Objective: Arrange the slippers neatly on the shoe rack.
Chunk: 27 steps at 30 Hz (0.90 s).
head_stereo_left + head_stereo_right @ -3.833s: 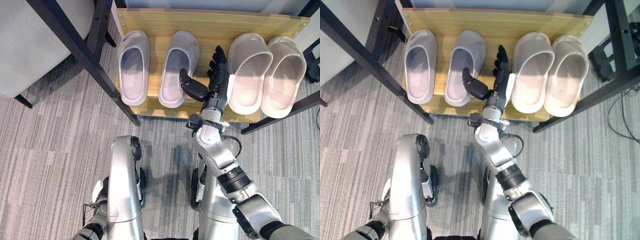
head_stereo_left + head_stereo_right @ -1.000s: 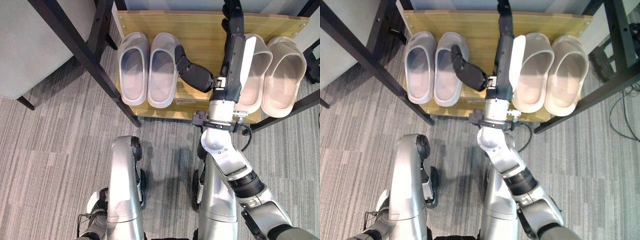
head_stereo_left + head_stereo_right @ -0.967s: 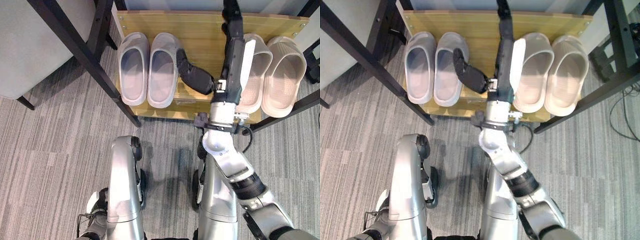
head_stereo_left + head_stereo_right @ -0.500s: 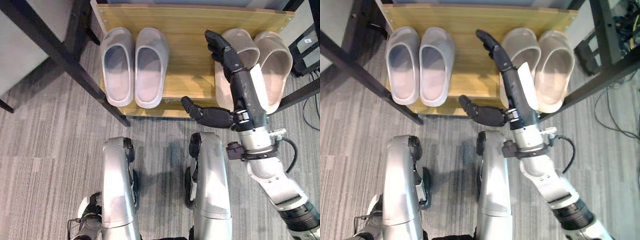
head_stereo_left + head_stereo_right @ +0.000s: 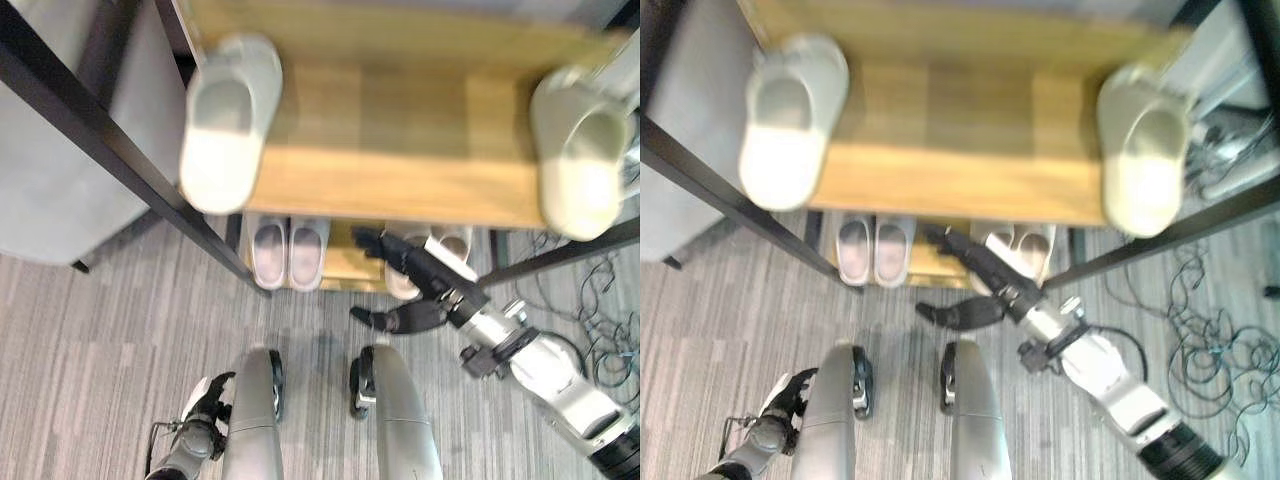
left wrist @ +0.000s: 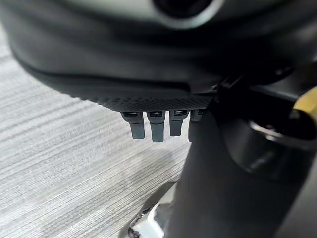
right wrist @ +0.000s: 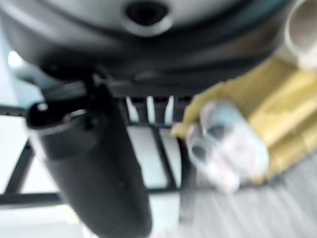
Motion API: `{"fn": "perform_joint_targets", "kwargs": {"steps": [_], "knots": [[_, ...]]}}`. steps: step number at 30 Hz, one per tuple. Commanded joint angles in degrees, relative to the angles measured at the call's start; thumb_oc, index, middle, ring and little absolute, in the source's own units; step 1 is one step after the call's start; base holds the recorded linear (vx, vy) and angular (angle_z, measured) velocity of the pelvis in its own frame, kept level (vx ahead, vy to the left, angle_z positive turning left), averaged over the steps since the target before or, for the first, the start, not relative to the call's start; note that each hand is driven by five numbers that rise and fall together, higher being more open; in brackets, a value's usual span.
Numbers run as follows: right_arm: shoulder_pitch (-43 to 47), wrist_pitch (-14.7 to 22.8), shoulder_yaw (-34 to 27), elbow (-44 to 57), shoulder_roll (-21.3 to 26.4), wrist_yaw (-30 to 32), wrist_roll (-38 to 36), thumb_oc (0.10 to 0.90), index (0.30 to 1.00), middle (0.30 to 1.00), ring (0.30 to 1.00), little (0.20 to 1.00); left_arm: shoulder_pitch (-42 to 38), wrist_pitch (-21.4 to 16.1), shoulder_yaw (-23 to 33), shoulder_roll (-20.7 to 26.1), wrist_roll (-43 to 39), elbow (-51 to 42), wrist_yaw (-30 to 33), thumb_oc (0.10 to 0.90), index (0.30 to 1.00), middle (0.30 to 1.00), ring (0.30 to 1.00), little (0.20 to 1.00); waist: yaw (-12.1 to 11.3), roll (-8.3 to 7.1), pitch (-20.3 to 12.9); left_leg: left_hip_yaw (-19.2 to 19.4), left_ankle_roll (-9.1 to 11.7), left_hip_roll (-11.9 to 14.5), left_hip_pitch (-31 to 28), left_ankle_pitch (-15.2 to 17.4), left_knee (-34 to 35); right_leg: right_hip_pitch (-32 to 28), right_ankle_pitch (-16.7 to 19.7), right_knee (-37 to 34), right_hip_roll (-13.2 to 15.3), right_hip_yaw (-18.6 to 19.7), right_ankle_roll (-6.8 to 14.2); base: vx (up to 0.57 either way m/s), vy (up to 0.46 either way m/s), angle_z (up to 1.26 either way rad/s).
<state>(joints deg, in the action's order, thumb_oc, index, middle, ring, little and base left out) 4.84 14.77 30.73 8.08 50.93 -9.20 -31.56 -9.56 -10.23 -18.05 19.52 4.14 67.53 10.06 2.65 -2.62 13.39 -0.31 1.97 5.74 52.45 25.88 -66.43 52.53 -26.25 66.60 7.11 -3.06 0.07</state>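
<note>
Right hand (image 5: 432,283), dark, fingers straight and thumb spread, held nothing and hung at the front of the wooden shoe rack's lower shelf (image 5: 345,263). Partly hidden behind the hand sat the beige slipper pair (image 5: 438,248); farther off, the grey slipper pair (image 5: 289,250). Two pale single slippers (image 5: 228,120) lay wide apart above; pairing them needs a clear lift onto the upper shelf (image 5: 400,150)

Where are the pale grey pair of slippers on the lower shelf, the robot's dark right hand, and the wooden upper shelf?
pale grey pair of slippers (image 5: 288,252): left eye view, between the two insoles.
right hand (image 5: 432,280): left eye view, palm.
wooden upper shelf (image 5: 400,150): left eye view, bare board.
</note>
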Motion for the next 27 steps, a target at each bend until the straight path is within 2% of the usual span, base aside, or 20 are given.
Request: {"fn": "perform_joint_targets", "kwargs": {"steps": [1, 2, 3, 4, 5, 7, 10, 11, 12, 13, 14, 15, 16, 17, 18, 19, 22, 27], "knots": [[-3.91, -4.07, -0.1, -6.97, -4.5, -5.35, -0.27, 0.8, 0.9, 0.9, 0.9, 0.9, 0.43, -1.87, -1.02, 0.29, -1.29, 0.53, -2.65, 0.8, 0.9, 0.9, 0.9, 0.9, -0.85, -1.88, 0.01, -4.93, -0.01, 0.28, -1.04, -9.1, 13.23, -2.66, 6.86, -12.33, 4.19, -0.16, 3.22, 0.03, 0.013, 0.06], [-3.89, -4.06, -0.08, -6.99, -4.52, -5.35, -0.27, 0.8, 0.9, 0.9, 0.9, 0.9, 0.43, -1.87, -1.01, 0.3, -1.29, 0.52, -2.65, 0.8, 0.9, 0.9, 0.9, 0.9, -0.84, -1.89, 0.04, -4.93, -0.01, 0.28, -1.09, -9.11, 13.25, -2.71, 6.87, -12.36, 4.19, -0.16, 3.22, -0.06, 0.004, 0.11], [-7.47, -4.12, -1.17, -12.85, -8.5, -4.04, 2.99, 0.8, 0.9, 0.9, 0.9, 0.9, 0.78, -2.2, -1.42, 0.46, -1.67, -0.55, -2.82, 0.8, 0.9, 0.9, 0.9, 0.9, -1.15, -1.97, -0.46, -4.78, 0.11, 0.02, -4.4, -12.06, 18.86, -6.12, 9.39, -16.86, 4.69, -2.19, 3.4, -0.05, -0.024, 0.12], [-9.33, -4.67, -2.04, -14.89, -10.03, -4.42, 1.25, 0.8, 0.9, 0.9, 0.9, 0.9, 1.04, -2.17, -1.47, 0.75, -1.81, -0.51, -3.17, 0.8, 0.9, 0.9, 0.9, 0.9, -1.5, -2.04, -0.48, -4.99, 0.32, 0.02, -5.82, -12.81, 20.57, -8.0, 9.64, -18.49, 4.92, -2.97, 3.44, 0.01, -0.072, 0.12], [-11.33, -5.51, -2.78, -20.13, -13.1, -4.68, 0.46, 0.8, 0.9, 0.9, 0.9, 0.9, 1.7, -2.19, -1.88, 0.67, -0.9, -0.13, -3.87, 0.8, 0.9, 0.9, 0.9, 0.9, -2.15, -2.35, -1.34, -5.0, 0.72, -0.18, -9.77, -13.93, 24.86, -12.61, 10.45, -22.54, 5.09, -4.28, 3.58, 0.06, -0.07, 0.24], [-12.06, -5.78, -2.75, -22.3, -14.62, -4.29, 0.72, 0.8, 0.9, 0.9, 0.9, 0.9, 1.94, -2.06, -2.01, 0.63, -0.2, 0.03, -4.3, 0.8, 0.9, 0.9, 0.9, 0.9, -2.49, -2.46, -1.37, -5.07, 0.92, -0.13, -11.59, -14.67, 26.88, -14.61, 10.96, -24.33, 5.15, -4.82, 3.66, 0.06, -0.061, 0.26], [-14.58, -5.91, -4.26, -26.46, -17.66, -3.1, 1.05, 0.8, 0.9, 0.9, 0.9, 0.9, 3.86, -2.12, -2.53, 0.59, 1.75, 0.05, -4.33, 0.8, 0.9, 0.9, 0.9, 0.9, -3.19, -2.49, -2.77, -4.26, 1.47, -0.15, -18.36, -17.35, 34.54, -21.63, 13.03, -31.27, 4.39, -6.49, 4.19, 0.13, -0.066, 0.11], [-16.55, -5.34, -6.26, -27.97, -18.59, -2.6, 0.67, 0.8, 0.9, 0.9, 0.9, 0.9, 5.3, -2.65, -2.51, 0.71, 2.18, -0.54, -4.01, 0.8, 0.9, 0.9, 0.9, 0.9, -3.37, -2.38, -3.99, -3.48, 1.97, -0.37, -23.87, -19.65, 40.97, -26.55, 14.97, -36.49, 3.64, -7.57, 4.76, 0.13, -0.06, 0.09], [-16.56, -5.33, -6.28, -27.97, -18.6, -2.61, 0.68, 0.8, 0.9, 0.9, 0.9, 0.9, 5.29, -2.65, -2.53, 0.72, 2.18, -0.55, -4.01, 0.8, 0.9, 0.9, 0.9, 0.9, -3.33, -2.37, -4.03, -3.53, 1.97, -0.39, -23.96, -19.98, 41.37, -26.65, 15.22, -36.81, 3.63, -7.66, 4.74, 0.18, -0.064, 0.09], [-17.51, -4.24, -8.9, -32.5, -20.04, -0.19, 2.66, 0.8, 0.9, 0.9, 0.9, 0.9, 6.27, -3.47, -2.98, 0.69, 2.35, -2.17, -3.51, 0.8, 0.9, 0.9, 0.9, 0.9, -3.55, -2.13, -4.95, -3.02, 2.54, -0.43, -28.75, -22.17, 47.22, -31.49, 16.86, -42.6, 3.14, -8.75, 5.32, 0.08, -0.033, 0.05], [-17.5, -4.22, -8.91, -32.52, -20.06, -0.19, 2.67, 0.8, 0.9, 0.9, 0.9, 0.9, 6.26, -3.47, -2.99, 0.7, 2.34, -2.18, -3.51, 0.8, 0.9, 0.9, 0.9, 0.9, -3.49, -2.11, -5.0, -3.09, 2.53, -0.45, -28.8, -22.47, 47.57, -31.56, 17.1, -42.91, 3.12, -8.85, 5.31, 0.17, -0.062, 0.08], [-17.61, -3.29, -10.84, -37.86, -21.96, 2.77, 6.0, 0.8, 0.9, 0.9, 0.9, 0.9, 6.55, -4.43, -3.57, 0.47, 1.98, -4.91, -2.48, 0.8, 0.9, 0.9, 0.9, 0.9, -3.6, -1.69, -6.12, -2.75, 2.82, -0.46, -34.08, -24.56, 54.18, -36.34, 18.85, -48.71, 2.12, -9.54, 5.66, 0.13, -0.038, 0.11], [-17.5, -3.02, -11.74, -40.37, -22.72, 4.17, 7.47, 0.8, 0.9, 0.9, 0.9, 0.9, 6.8, -4.95, -4.21, 0.28, 1.96, -6.47, -2.3, 0.8, 0.9, 0.9, 0.9, 0.9, -3.61, -1.36, -6.81, -2.71, 3.07, -0.6, -36.65, -25.77, 57.48, -38.59, 19.72, -51.67, 1.68, -10.22, 6.02, 0.18, -0.042, 0.15], [-17.58, -3.03, -12.65, -42.58, -23.55, 5.03, 7.66, 0.8, 0.9, 0.9, 0.9, 0.9, 6.99, -5.5, -5.36, 0.41, 2.13, -8.96, -2.13, 0.8, 0.9, 0.9, 0.9, 0.9, -3.58, -0.94, -7.4, -2.71, 2.76, -0.86, -39.06, -26.43, 60.46, -40.73, 20.47, -54.35, 1.25, -10.55, 6.11, 0.08, -0.011, 0.16], [-17.56, -3.02, -12.66, -42.6, -23.58, 5.02, 7.67, 0.8, 0.9, 0.9, 0.9, 0.9, 6.98, -5.48, -5.38, 0.43, 2.12, -8.99, -2.14, 0.8, 0.9, 0.9, 0.9, 0.9, -3.54, -0.93, -7.42, -2.76, 2.74, -0.87, -39.07, -26.66, 60.68, -40.78, 20.69, -54.6, 1.23, -10.63, 6.11, 0.13, 0.004, 0.24], [-18.0, -3.56, -13.62, -45.78, -25.05, 4.24, 4.81, 0.8, 0.9, 0.9, 0.9, 0.9, 7.59, -5.89, -7.1, 0.27, 2.45, -12.46, -2.75, 0.8, 0.9, 0.9, 0.9, 0.9, -3.5, -0.23, -9.15, -2.53, 2.48, -1.18, -42.32, -27.77, 65.2, -43.88, 21.62, -58.49, 0.5, -11.07, 6.48, 0.09, 0.006, 0.18], [-18.06, -3.77, -14.25, -48.08, -25.51, 2.75, 1.84, 0.8, 0.9, 0.9, 0.9, 0.9, 8.5, -6.17, -9.51, 1.2, 3.36, -17.82, -4.38, 0.8, 0.9, 0.9, 0.9, 0.9, -3.72, 0.28, -10.28, -2.55, 2.05, -1.39, -46.51, -28.96, 70.12, -47.55, 22.5, -62.38, -0.61, -10.97, 6.66, 0.09, -0.014, 0.02], [-17.17, -3.99, -13.4, -47.66, -24.24, 2.52, 5.59, 0.8, 0.9, 0.9, 0.9, 0.9, 8.63, -6.53, -12.35, 3.17, 5.16, -26.85, -7.38, 0.8, 0.9, 0.9, 0.9, 0.9, -4.01, 0.92, -11.65, -2.51, 2.67, -1.15, -48.74, -29.78, 71.43, -52.09, 22.06, -66.5, -2.68, -11.11, 6.09, -0.01, -0.083, -0.03]]}}
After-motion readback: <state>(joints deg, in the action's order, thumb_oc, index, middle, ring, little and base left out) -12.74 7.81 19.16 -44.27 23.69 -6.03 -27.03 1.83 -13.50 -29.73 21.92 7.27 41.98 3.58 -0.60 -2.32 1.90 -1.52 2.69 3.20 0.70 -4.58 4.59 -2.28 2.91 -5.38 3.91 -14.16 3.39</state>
